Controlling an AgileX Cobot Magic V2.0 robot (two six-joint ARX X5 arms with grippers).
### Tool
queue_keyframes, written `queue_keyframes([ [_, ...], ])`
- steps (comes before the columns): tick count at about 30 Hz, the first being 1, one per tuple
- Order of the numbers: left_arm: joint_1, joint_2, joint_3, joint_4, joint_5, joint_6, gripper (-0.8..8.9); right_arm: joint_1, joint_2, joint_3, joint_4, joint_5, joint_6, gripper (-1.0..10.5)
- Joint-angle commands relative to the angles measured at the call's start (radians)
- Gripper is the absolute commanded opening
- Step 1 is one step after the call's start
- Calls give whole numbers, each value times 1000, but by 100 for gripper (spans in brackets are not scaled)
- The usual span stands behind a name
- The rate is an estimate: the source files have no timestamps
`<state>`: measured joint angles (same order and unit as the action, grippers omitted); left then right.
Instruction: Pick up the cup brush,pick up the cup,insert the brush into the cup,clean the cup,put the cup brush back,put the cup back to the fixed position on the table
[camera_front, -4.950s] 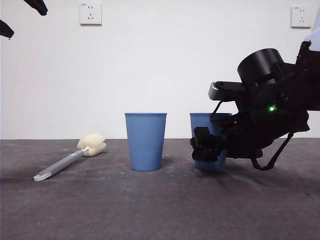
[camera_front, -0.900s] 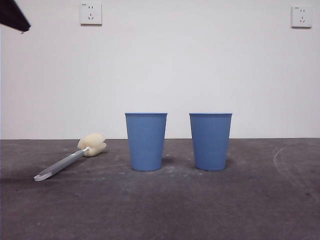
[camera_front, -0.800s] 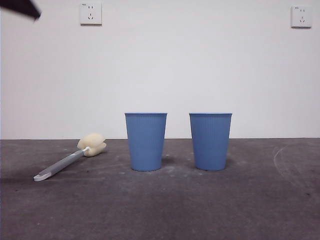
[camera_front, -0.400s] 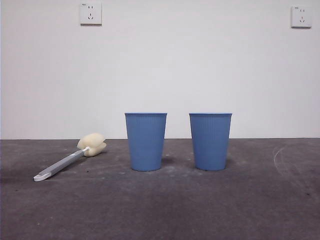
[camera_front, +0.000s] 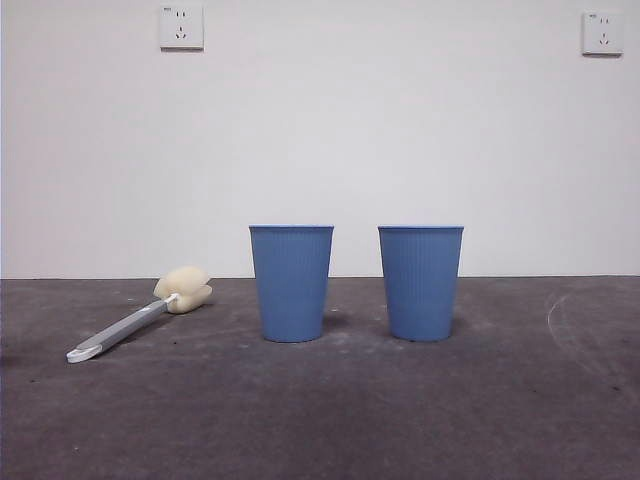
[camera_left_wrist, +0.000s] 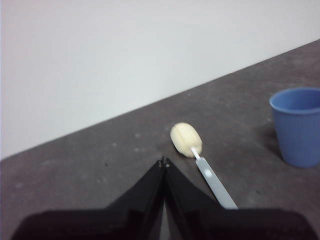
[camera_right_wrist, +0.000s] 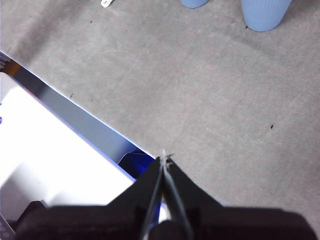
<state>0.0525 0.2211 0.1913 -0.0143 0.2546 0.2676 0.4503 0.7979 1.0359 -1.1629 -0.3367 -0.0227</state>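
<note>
Front view: brush (camera_front: 138, 319) lies lower left, two cups (camera_front: 291, 282) centre on table (camera_front: 400, 420); both grippers pressed together, empty.

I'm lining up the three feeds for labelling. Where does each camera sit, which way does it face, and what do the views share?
Front view: low at table height, facing the wall across the table; no arm shows.
Left wrist view: above its shut left tool, looking at the cup brush and one cup.
Right wrist view: high over its shut right tool, looking down at the table.
Shared: brush and cups appear in all three.
</note>
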Motion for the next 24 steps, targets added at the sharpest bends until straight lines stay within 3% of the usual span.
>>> queue_keyframes([
  [1,3,-53,-68,8,-9,-39,-4,1,3,1,2,5,-7,0],
  [7,3,-154,-179,0,-47,-102,-4,1,10,1,3,6,-7,0],
  [13,3,-217,-182,-150,-58,-128,-4,1,15,1,3,43,-7,0],
  [18,3,-217,-181,-139,-68,-279,-4,1,18,1,3,46,-7,0],
  [24,3,-200,-181,-127,-72,-283,-4,1,23,1,2,69,-7,0],
])
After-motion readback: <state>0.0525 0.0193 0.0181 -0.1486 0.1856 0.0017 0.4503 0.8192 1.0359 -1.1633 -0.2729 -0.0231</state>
